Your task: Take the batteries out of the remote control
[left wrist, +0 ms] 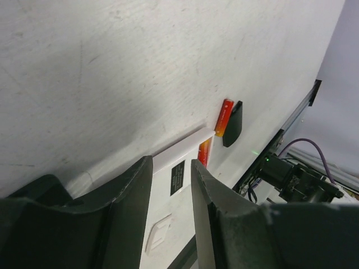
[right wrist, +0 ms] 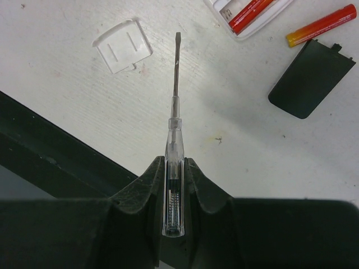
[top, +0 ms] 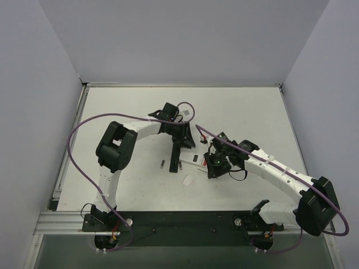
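My left gripper is part open over the white remote control, a jaw on each long side. One red-orange battery sits in the remote's open compartment. Another battery lies loose on the table beside a black cover. In the top view a tiny dark battery lies left of the left gripper. My right gripper is shut on a clear-handled screwdriver. Its blade tip hovers over bare table, short of the remote.
A clear plastic cover lies on the table left of the screwdriver tip. The black base rail runs along the near table edge, close below the right gripper. Grey walls enclose the white table.
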{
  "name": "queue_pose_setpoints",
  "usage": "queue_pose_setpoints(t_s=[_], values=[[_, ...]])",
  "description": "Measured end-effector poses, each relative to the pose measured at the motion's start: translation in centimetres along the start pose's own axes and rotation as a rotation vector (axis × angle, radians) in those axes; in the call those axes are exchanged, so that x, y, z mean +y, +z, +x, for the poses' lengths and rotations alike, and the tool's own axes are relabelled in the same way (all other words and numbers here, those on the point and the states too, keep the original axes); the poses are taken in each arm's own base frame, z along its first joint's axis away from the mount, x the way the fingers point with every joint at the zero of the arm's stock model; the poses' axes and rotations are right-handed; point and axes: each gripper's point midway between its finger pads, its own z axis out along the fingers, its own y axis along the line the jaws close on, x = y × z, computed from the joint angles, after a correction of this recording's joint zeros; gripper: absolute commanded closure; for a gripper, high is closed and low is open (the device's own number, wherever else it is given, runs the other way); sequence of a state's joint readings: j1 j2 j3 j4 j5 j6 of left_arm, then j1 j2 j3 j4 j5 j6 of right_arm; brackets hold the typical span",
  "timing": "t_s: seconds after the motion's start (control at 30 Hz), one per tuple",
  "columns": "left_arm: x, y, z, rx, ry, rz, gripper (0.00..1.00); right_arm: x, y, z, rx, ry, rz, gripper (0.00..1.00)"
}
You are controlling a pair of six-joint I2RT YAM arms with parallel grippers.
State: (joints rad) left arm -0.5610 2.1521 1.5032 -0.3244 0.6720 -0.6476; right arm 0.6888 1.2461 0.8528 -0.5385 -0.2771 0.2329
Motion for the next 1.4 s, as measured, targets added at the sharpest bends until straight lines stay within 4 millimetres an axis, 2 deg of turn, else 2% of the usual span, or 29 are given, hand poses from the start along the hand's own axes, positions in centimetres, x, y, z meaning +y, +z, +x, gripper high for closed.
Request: queue_pose_setpoints(t_s=[0.23, 0.53, 0.73, 1.03, 1.4], values=[[1.6, -0.1, 0.7, 0.019, 0.01, -0.066, 0.56, -1.0, 0.6, 0.0, 0.011, 0.011, 0.054, 1.0], [2.2, 0.0, 1.1, 0.025, 0.009, -0.086, 0.56, -2.7, 2.0, 0.1, 0.057, 0.03, 0.128, 1.0], [3.0, 0.1, 1.8, 0.039, -0.006, -0.1, 0.56, -3.7, 2.4, -1.4, 0.028, 0.044, 0.172, 1.0], [2.9, 0.0, 2.2, 0.042, -0.017, -0.092, 0.56, -4.9, 2.4, -2.9, -0.008, 0.063, 0.209, 1.0], [1.8, 0.2, 4.2, 0.053, -0.051, -0.045, 0.56, -5.9, 3.1, -4.9, -0.026, 0.057, 0.223, 1.0]])
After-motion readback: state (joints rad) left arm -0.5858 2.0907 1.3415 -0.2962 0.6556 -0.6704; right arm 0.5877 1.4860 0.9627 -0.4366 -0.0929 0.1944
